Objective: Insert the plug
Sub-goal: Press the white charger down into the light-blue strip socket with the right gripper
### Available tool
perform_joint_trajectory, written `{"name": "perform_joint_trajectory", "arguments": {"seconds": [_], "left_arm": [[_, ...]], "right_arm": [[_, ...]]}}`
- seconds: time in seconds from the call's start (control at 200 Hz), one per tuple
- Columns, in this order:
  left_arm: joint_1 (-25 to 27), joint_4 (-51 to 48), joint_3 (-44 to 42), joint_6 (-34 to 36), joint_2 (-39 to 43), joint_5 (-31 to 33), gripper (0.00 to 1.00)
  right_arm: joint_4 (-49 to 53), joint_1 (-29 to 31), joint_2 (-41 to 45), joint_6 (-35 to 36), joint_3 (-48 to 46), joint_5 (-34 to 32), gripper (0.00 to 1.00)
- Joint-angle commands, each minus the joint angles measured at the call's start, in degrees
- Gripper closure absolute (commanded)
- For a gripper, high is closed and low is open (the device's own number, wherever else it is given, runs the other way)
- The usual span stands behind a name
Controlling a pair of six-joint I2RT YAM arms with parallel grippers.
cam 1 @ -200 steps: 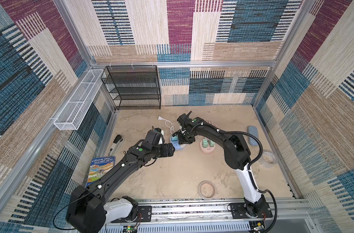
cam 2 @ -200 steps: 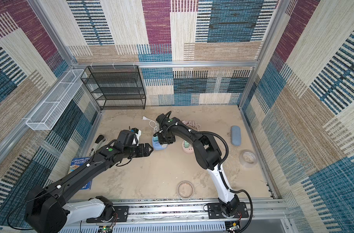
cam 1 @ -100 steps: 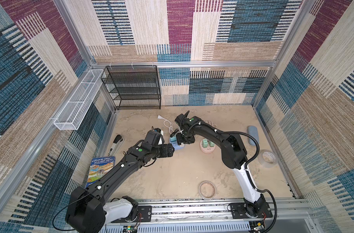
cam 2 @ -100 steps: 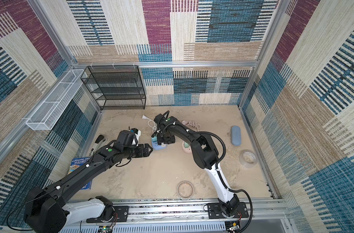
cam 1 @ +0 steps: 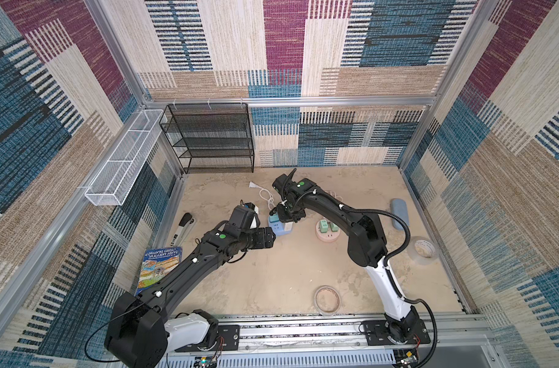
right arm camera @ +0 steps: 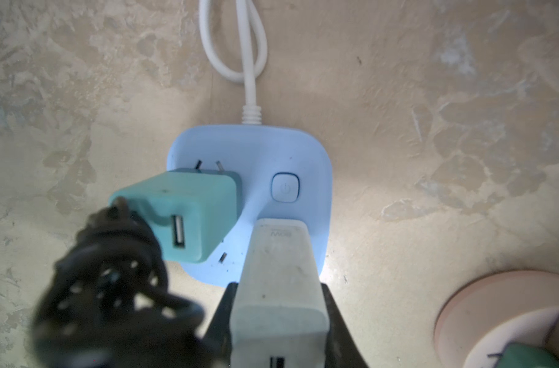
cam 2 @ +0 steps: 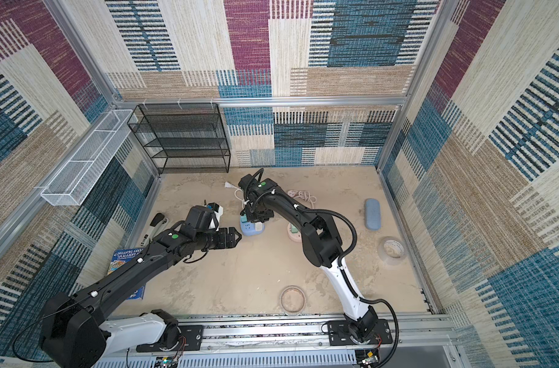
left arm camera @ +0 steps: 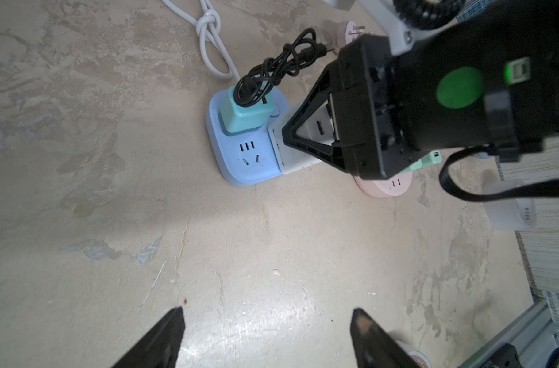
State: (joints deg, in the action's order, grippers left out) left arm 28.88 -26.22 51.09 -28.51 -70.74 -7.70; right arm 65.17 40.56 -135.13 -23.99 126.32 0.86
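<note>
Reading a top view from its left, my left arm's fingers [cam 2: 233,237] hang spread wide and empty just beside the blue power strip [cam 2: 251,230], well above the counter [cam 2: 240,280] and touching nothing. On the strip's far-left socket stands a teal adapter [left arm camera: 244,114], already plugged in, with a bundled black cable [left arm camera: 272,73] hanging from it. Next along is the thing that matters: the white plug [right arm camera: 278,280], pinched on both flanks by the right arm's fingers [right arm camera: 338,331] and sitting over the strip's other socket, just below the power button [right arm camera: 285,188]. Its prongs are hidden under its own body, so I cannot tell how deep they sit, if at all. I judge this to be the seating push. To do it well I would drive straight down along the prongs and keep the plug's faces square to the strip, because any lean will jam them. The strip looks light and free to skid, so I might rest the left fingers on its bare edge (well clear of that cable). I would only let go once the body sits flush. Further right, the pink round socket [left arm camera: 389,188] is no part of this.
</note>
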Motion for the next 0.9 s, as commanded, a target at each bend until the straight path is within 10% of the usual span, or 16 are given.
{"name": "perform_joint_trajectory", "arguments": {"seconds": [0.0, 0.786, 0.891], "left_arm": [[-0.06, 0.95, -0.03, 1.09, -0.3, 0.41, 0.13], [-0.14, 1.85, -0.52, 1.05, -1.62, 0.08, 0.14], [-0.14, 1.7, -0.03, 0.96, -1.97, -0.2, 0.14]], "right_arm": [[3.21, 0.27, -1.9, 1.72, 1.7, -1.57, 0.99], [4.39, 2.72, -4.23, 2.9, -0.82, -4.18, 1.0], [4.37, 2.58, -2.85, 2.37, 1.0, -3.73, 0.77]]}}
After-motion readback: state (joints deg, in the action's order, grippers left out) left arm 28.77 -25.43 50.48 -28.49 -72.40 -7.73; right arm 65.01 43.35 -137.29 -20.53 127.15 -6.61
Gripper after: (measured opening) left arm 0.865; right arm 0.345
